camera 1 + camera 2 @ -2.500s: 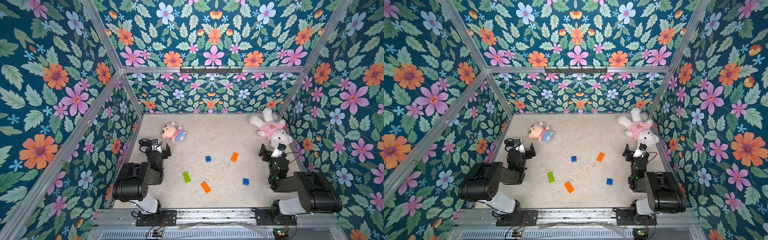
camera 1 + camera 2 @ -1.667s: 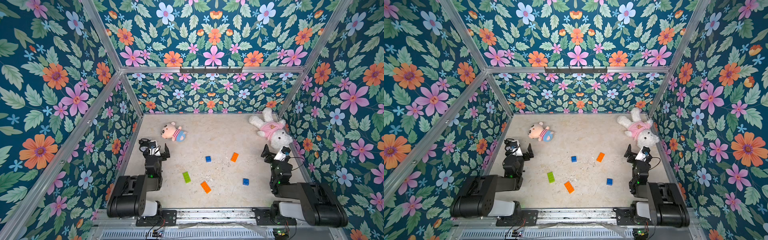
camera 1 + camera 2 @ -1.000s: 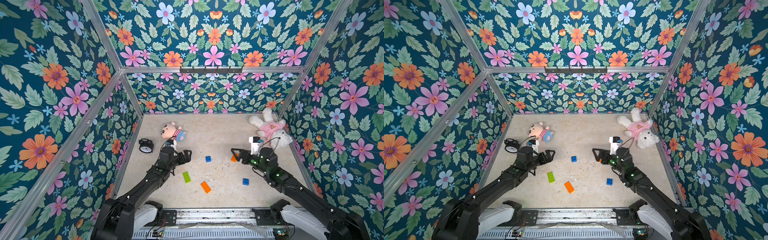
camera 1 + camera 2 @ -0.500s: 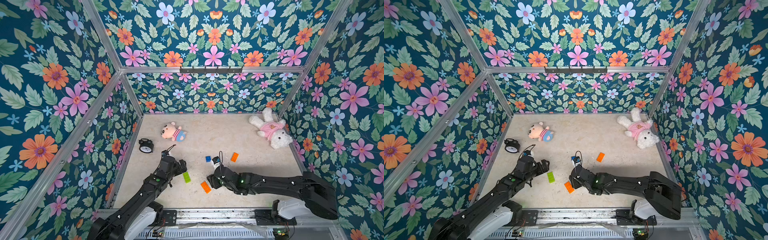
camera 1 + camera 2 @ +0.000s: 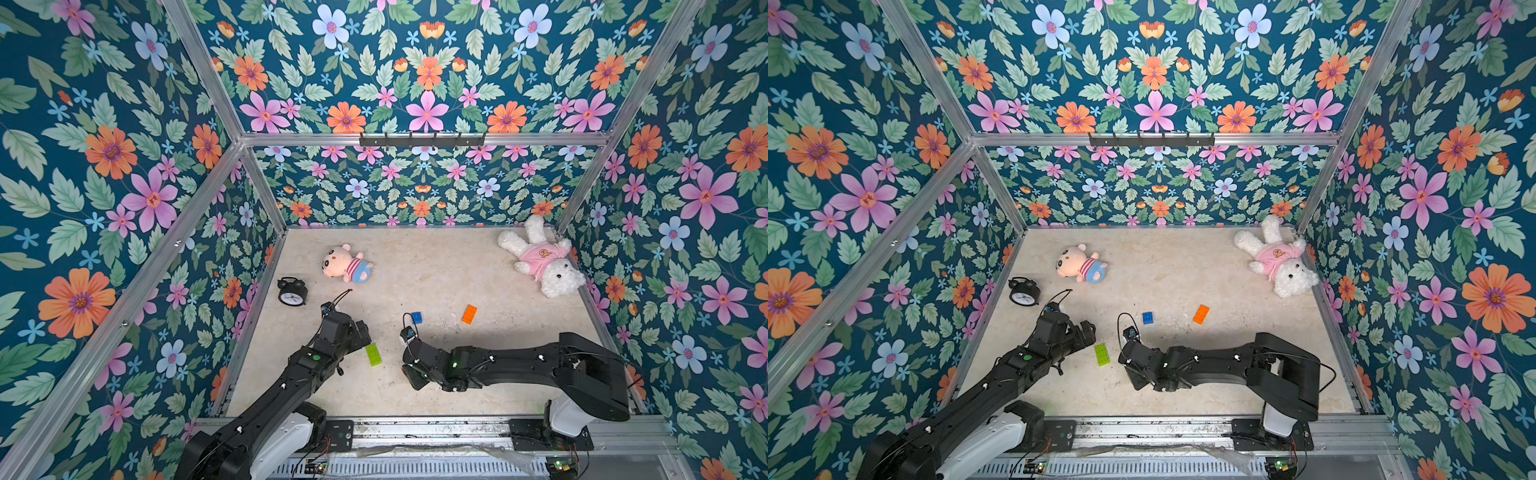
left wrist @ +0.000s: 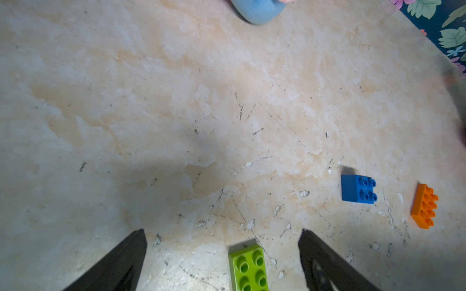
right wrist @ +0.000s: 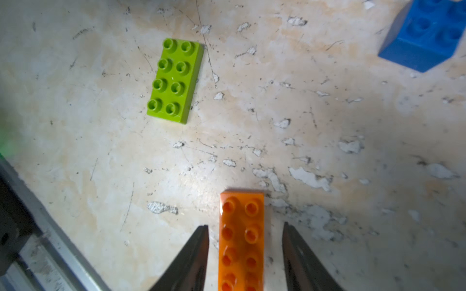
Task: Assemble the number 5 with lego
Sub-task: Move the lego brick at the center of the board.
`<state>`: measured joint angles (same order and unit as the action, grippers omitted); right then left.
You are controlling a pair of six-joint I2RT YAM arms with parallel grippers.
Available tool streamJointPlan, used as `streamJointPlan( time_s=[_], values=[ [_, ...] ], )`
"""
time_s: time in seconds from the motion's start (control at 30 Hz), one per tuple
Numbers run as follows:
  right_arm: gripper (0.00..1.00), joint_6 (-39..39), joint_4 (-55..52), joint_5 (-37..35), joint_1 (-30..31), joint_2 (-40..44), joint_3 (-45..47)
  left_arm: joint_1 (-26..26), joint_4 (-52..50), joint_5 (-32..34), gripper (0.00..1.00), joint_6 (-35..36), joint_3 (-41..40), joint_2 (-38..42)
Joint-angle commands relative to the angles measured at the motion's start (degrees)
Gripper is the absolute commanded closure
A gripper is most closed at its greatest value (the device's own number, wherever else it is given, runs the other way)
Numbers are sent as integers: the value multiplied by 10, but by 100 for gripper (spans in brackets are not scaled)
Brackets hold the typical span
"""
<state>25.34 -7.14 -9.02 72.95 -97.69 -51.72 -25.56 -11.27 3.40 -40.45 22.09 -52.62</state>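
as it stretches low, right gripper (image 7: 245, 225) straddles orange brick (image 7: 240, 252).

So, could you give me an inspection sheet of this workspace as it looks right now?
Surface: beige marbled table, scuffed and chipped.
Job's things: lime-green brick, blue brick and orange brick lie loose and apart; second orange brick lies between the jaws of the right gripper; nothing joined yet.
Clutter: alarm clock, small plush doll, white teddy.
Grippers: left gripper open wide, lined up on the lime-green brick, not touching; right gripper open, gaps either side of its brick.
Cables: a black wire loop at each wrist.
Surroundings: floral walls, aluminium frame.
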Motion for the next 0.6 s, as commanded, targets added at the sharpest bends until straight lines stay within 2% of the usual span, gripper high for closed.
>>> streamJointPlan(
  time_s=[0.0, 0.17, 0.27, 0.37, 0.43, 0.57],
  values=[
    [50, -12, -35, -3, 4, -19, -13, 0, -2, -6, 1, 10, 2, -2],
    [55, -21, -55, -9, 11, -38, -26, 0, -2, -14, 1, 16, 1, -5],
    [62, -33, -58, -20, 11, -27, -10, 0, -3, -19, 1, 18, -2, -3],
    [73, -88, -50, -15, 7, -4, 20, 0, -1, -26, 1, 23, -4, -2],
    [77, -141, -37, 15, -14, 12, 44, 0, 4, -35, 1, 27, -4, -1],
    [76, -239, -25, 109, -82, 37, 64, 0, 24, -69, 1, 34, -7, -5]
  ],
)
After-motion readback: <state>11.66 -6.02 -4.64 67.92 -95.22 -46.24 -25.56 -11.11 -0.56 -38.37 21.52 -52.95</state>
